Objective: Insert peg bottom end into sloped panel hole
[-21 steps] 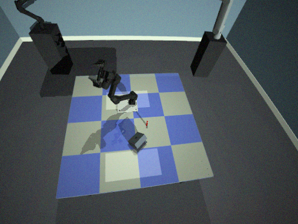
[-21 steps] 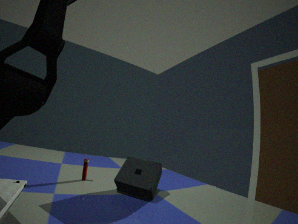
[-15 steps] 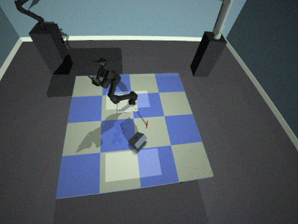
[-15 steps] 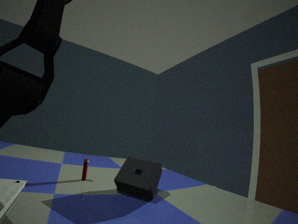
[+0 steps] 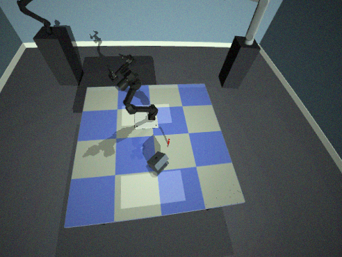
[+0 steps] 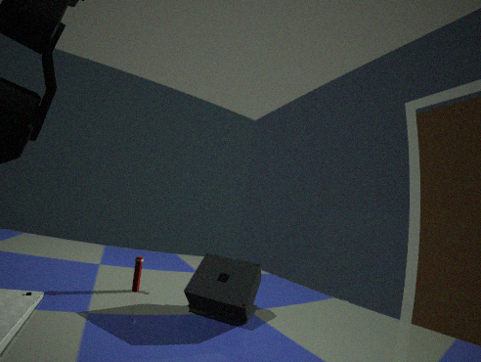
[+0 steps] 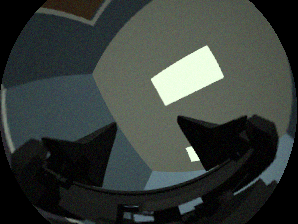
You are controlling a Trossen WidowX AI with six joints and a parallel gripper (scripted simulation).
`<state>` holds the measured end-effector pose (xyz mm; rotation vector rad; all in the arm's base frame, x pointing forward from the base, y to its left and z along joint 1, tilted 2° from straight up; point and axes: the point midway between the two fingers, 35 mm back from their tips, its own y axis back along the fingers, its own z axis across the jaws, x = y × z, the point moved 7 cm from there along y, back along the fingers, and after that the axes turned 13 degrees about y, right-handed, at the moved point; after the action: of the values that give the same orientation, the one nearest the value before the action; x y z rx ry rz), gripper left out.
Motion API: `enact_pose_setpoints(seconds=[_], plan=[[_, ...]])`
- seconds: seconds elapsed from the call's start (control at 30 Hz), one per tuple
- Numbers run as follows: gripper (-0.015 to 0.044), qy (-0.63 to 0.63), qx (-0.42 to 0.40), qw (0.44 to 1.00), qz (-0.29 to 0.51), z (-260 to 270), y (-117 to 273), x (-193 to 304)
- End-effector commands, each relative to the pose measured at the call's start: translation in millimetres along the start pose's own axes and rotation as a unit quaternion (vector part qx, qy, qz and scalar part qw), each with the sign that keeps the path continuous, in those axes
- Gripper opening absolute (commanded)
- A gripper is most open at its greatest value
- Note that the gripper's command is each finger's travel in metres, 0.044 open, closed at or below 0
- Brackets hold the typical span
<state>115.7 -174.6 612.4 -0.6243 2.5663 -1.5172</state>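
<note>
A thin red peg [image 5: 168, 142] [image 6: 137, 275] stands upright on the checkered surface, with a pale band near its top. The dark grey block with the sloped panel [image 5: 163, 160] [image 6: 205, 284] sits beside the peg, apart from it. Its face has one dark, square-looking hole [image 5: 156, 158] [image 6: 223, 277]. My gripper [image 5: 115, 62] [image 7: 147, 122] is open and empty. It is raised high near the back of the board, far from the peg and the block, and its wrist view shows walls and ceiling, with neither peg nor block.
The white base plate [image 5: 140, 122] [image 6: 12, 313] of the arm lies behind the peg and block. Dark arm links [image 6: 20, 117] fill the upper left of the exterior view. Two dark pedestals [image 5: 57, 55] [image 5: 240, 62] stand beyond the checkered board [image 5: 135, 153], left and right.
</note>
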Motion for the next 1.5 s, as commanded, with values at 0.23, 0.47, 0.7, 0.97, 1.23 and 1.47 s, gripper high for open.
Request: enact_pose_setpoints(seconds=[0.23,0.47,0.7,0.97,1.23,1.47], plan=[[0.0440,0.161,0.109,0.979,0.056,-60,16,27],[0.0440,0.214,0.161,0.961,0.064,-95,32,35],[0.0440,0.301,0.210,0.925,0.099,-128,46,39],[0.0440,0.424,0.271,0.849,0.161,-173,70,39],[0.0440,0.524,0.321,0.756,0.225,-214,98,30],[0.0440,0.605,0.357,0.654,0.283,-246,124,13]])
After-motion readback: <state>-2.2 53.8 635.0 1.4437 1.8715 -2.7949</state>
